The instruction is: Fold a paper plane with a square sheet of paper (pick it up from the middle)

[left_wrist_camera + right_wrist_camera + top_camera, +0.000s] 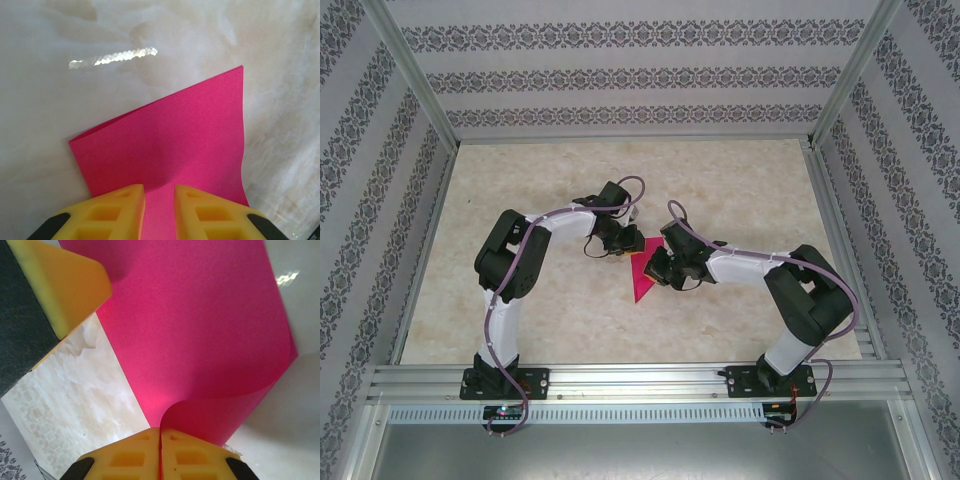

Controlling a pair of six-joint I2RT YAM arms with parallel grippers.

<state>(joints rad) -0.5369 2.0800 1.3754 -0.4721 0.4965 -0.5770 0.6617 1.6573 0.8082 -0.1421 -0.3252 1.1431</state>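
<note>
Two-handed job: right gripper (160, 434) pinched shut on the curled edge of the square sheet of paper (200, 330), middle of the table (740, 190), probably to fold it over; left gripper (160, 195) narrowly parted, maybe pinning it flat

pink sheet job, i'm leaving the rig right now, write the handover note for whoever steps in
Left gripper: jaws slightly apart over the square sheet of paper, not pinching it.
Right gripper: shut on a curled-up edge of the sheet.
Sheet: middle of the table, between both grippers, seemingly doubled over once.
Done: first fold, apparently.
Left: remaining folds; no dart shape yet.
</note>
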